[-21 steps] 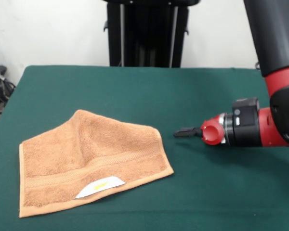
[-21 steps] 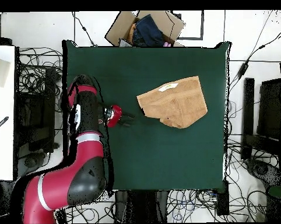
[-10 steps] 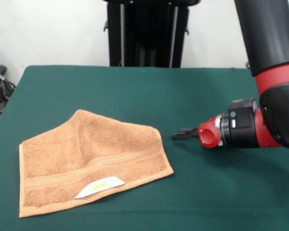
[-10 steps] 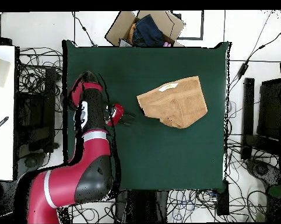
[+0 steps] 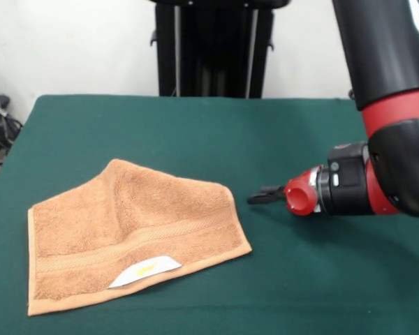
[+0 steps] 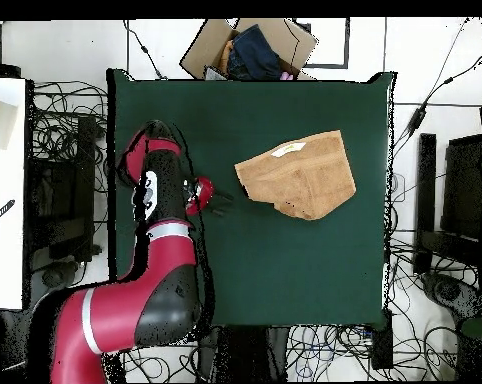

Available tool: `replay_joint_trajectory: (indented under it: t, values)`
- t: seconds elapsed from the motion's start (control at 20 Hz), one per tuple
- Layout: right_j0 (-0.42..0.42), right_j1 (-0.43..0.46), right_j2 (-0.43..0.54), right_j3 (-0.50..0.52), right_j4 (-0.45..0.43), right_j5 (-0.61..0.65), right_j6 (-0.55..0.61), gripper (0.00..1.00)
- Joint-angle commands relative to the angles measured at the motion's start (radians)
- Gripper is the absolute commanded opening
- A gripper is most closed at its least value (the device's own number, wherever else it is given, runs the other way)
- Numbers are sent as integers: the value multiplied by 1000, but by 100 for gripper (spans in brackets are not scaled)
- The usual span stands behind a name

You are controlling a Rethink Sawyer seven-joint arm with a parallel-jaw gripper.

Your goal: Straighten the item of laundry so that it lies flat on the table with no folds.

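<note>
The item of laundry (image 5: 126, 227), an orange-tan towel, lies on the left half of the green table (image 5: 216, 125). One part is folded over, so its outline is uneven, with a raised crease running across the middle. A white label with a yellow mark (image 5: 146, 271) shows near its front edge. My gripper (image 5: 257, 197) points sideways, low over the cloth-covered table, a short gap to the right of the towel's right corner, and holds nothing. From overhead the towel (image 6: 300, 172) lies right of centre, with the gripper (image 6: 221, 203) just off its left corner.
A cardboard box with dark clothing (image 6: 247, 48) sits beyond the table's top edge in the overhead view. A black stand (image 5: 213, 49) rises behind the table. Cables cover the floor around it, and a white surface (image 6: 5, 190) lies to the left.
The arm has swung slightly and the gripper has stayed about as far from the towel's corner. The towel has not moved.
</note>
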Motion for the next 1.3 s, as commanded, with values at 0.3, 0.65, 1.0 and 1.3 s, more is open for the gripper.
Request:
replay_joint_trajectory:
  t: [0.3, 0.65, 1.0, 1.3]
  values:
    - [-85, 165, 228, -8, -37, -851, -88, 100]
    - [-31, 168, 214, -83, -68, -688, -93, 100]
    - [-32, 188, 235, -139, -71, -625, -142, 100]
    - [-44, 216, 258, -199, -60, -572, -203, 100]
